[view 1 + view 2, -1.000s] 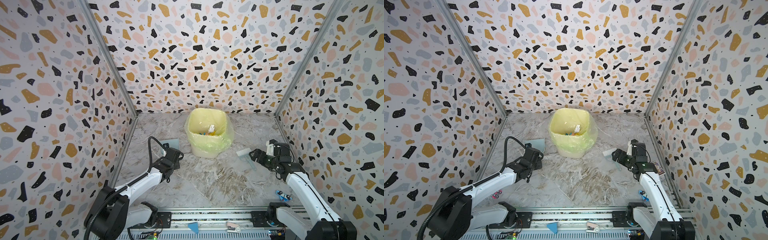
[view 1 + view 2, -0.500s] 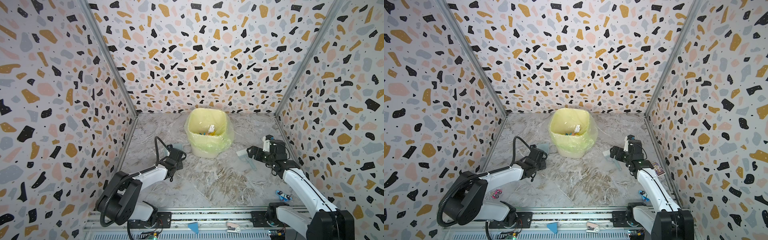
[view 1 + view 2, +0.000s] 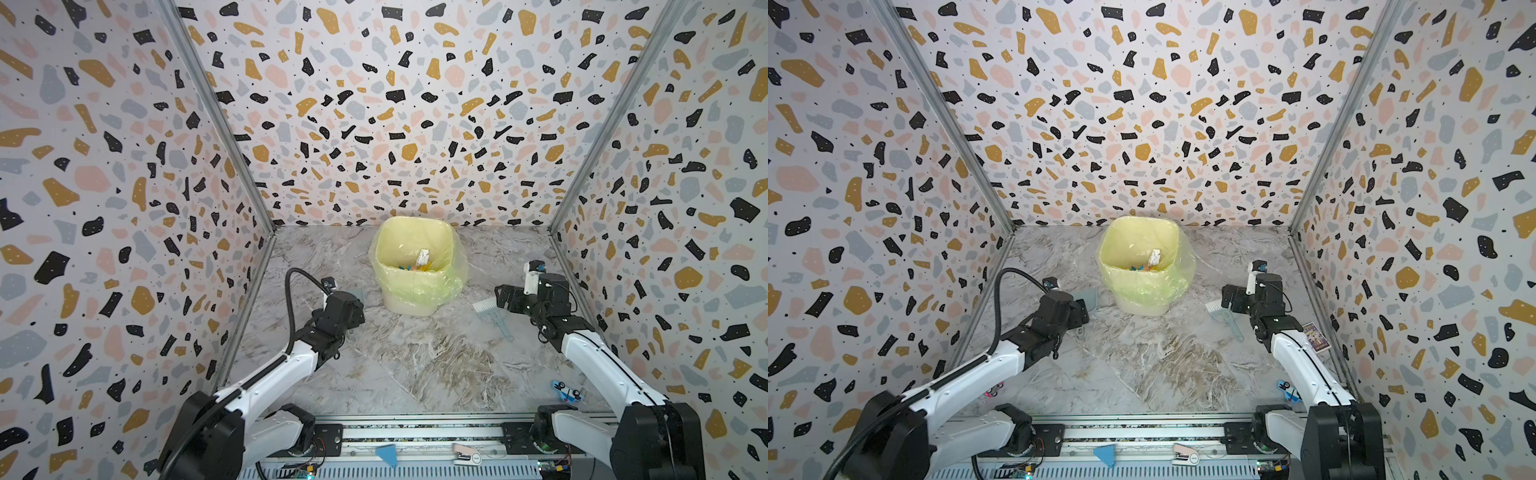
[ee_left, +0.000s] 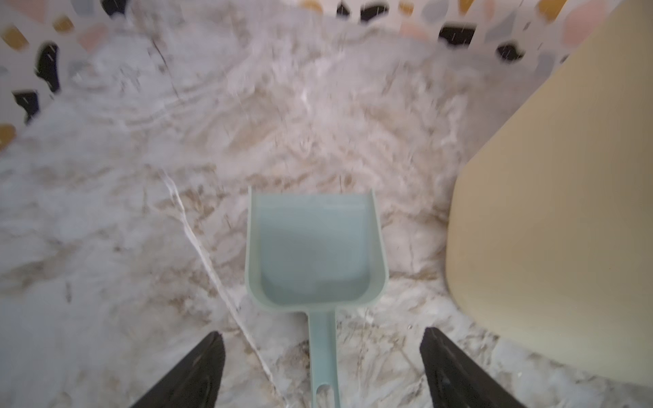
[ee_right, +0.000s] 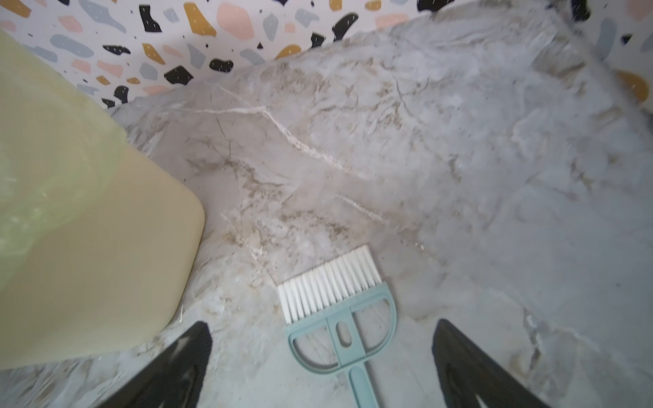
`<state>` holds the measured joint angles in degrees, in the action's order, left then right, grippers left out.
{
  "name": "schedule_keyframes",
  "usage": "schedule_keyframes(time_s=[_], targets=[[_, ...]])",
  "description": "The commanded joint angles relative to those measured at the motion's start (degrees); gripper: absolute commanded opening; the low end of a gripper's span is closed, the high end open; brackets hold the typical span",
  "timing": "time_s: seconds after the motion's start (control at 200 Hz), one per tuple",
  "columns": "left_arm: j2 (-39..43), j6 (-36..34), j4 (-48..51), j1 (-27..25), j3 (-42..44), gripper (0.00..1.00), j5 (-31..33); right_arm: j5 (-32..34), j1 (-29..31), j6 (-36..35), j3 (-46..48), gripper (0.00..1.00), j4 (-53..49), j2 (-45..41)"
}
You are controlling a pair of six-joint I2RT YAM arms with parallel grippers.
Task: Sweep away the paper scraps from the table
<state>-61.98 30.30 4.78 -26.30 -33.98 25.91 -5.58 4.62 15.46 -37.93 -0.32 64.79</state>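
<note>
- The paper scraps (image 3: 420, 262) lie down inside the yellow bin (image 3: 409, 305). A white one sits on top of blue and yellow bits.
- I see no scraps on the marble surface (image 3: 415, 365), so the sweeping looks done to me.
- I think scraps like these are very light, soft and crumpled. A small puff or bump would make them slide or fly.
- They look too small and flat to pinch well. It is better to push them with a brush into a pan than to grab them one by one.
- The bin stands near the back wall, between the two arms.
- A pale green dustpan (image 4: 314, 247) lies flat just beside the bin. The left hand (image 4: 322, 333) has its fingers wide apart, one on each side of the thin handle, not touching it.
- A little brush (image 5: 332, 293) with white bristles lies flat on the other side of the bin. The right hand (image 5: 323, 325) is wide apart too, and holds nothing.
- The thin handles look like the best place to take hold of both tools.
- A small blue toy (image 3: 566, 391) sits near the front, well apart from the bin.
</note>
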Motion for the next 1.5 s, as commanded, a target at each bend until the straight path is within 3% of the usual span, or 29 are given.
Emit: schedule_keyframes(time_s=[0.0, 0.12, 0.3, 0.471, 0.661, 0.906, 1.061, 1.191, 1.317, 1.432, 1.492], targets=[[4.49, -8.88, -3.64, 0.54, -1.12, 1.00, 11.17, 5.23, -0.01, -5.79, 0.49, 0.99, 9.04, 1.37], [7.04, -17.14, -11.11, 2.54, 2.26, 1.00, 13.95, 5.68, -0.14, -10.48, 6.33, 0.99, 21.15, 2.27], [6.63, -26.76, -35.40, 5.92, 13.32, 1.00, 13.34, 3.74, -0.10, -15.70, 16.62, 0.99, 43.35, 3.94], [1.02, -30.18, -43.16, 7.58, 16.52, 1.00, 12.79, 3.43, -0.19, -18.22, 18.09, 0.99, 49.72, 8.24], [-1.01, -30.45, -59.14, 9.93, 24.47, 1.00, 12.13, 2.59, -0.66, -18.08, 19.75, 0.99, 54.48, 11.14], [-9.80, -32.93, -70.11, 10.43, 25.63, 1.00, 11.71, 3.93, -0.35, -18.03, 28.15, 0.99, 73.32, 17.35], [-15.61, -32.66, -75.59, 11.32, 25.84, 1.00, 12.00, 7.30, 0.50, -17.60, 28.07, 0.99, 77.41, 21.07], [-15.56, -31.56, -74.24, 12.45, 25.30, 1.00, 10.86, 9.91, 1.19, -17.61, 27.48, 0.99, 75.26, 20.93], [-15.73, -30.09, -74.27, 14.01, 25.44, 1.00, 9.50, 15.03, 3.16, -18.01, 29.62, 0.99, 80.34, 20.98], [-19.52, -29.51, -82.41, 14.97, 27.86, 1.00, 8.91, 16.49, 3.89, -18.28, 30.51, 0.99, 82.22, 21.01], [-18.64, -29.34, -80.22, 14.97, 27.31, 1.00, 9.05, 16.57, 3.90, -18.28, 30.43, 0.99, 82.23, 21.03]])
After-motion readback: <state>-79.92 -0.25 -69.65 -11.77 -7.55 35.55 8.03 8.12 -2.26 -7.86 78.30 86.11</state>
